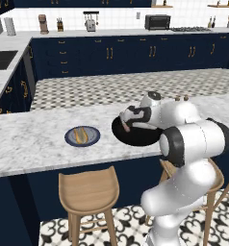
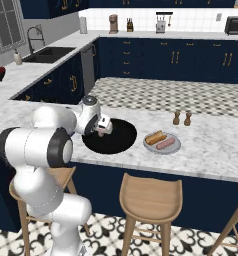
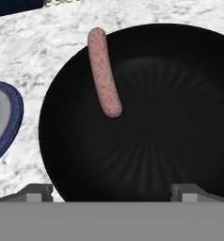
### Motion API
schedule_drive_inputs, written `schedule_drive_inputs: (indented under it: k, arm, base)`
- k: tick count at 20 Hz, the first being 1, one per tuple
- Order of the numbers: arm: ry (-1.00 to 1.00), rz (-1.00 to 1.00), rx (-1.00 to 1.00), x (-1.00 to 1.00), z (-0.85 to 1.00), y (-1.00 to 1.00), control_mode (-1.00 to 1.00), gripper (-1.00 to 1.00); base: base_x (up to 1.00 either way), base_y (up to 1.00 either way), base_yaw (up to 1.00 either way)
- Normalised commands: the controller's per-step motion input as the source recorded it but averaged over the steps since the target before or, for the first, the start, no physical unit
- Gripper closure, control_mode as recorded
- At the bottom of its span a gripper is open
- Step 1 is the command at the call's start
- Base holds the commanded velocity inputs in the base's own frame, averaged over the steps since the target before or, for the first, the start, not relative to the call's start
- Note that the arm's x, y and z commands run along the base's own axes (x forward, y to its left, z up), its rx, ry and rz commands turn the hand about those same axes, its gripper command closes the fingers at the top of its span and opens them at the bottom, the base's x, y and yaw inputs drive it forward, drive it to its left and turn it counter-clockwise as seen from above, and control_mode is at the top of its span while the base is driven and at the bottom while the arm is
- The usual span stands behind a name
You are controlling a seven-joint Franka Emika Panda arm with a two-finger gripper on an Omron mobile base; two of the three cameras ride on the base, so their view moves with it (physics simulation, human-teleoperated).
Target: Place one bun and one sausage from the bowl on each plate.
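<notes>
The wide black bowl [image 3: 147, 122] sits on the marble counter, and one pink sausage [image 3: 104, 73] lies in it against its rim. My gripper [image 3: 111, 192] hangs open just above the bowl [image 1: 140, 137], with nothing between its fingertips [image 3: 36, 192]. To the left of the bowl, the blue-grey plate with the navy rim [image 1: 68, 139] carries a tan bun [image 1: 79, 134]. To the right of the bowl [image 2: 118, 140], the pale grey plate [image 2: 177, 147] holds a bun [image 2: 155, 137] and a sausage [image 2: 166, 144]. A slice of the navy-rimmed plate [image 3: 12, 115] shows at the left edge of the hand view.
Two small brown shakers [image 2: 182, 118] stand on the counter behind the pale plate. Wooden stools [image 1: 89, 192] are tucked under the counter's near edge. A sink [image 2: 46, 54] lies far left, and small appliances line the back counter.
</notes>
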Motion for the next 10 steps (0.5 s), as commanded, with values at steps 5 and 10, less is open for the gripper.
schedule_drive_inputs:
  k: [5, 10]
  arm:
    - [0.01, 0.07, 0.0, 0.66, -0.5, -0.05, -1.0, -1.0]
    - [0.09, 0.06, 0.0, 0.91, -0.47, 0.01, -1.0, -1.0]
  base:
    - [0.0, 0.0, 0.0]
    - [0.0, 0.0, 0.0]
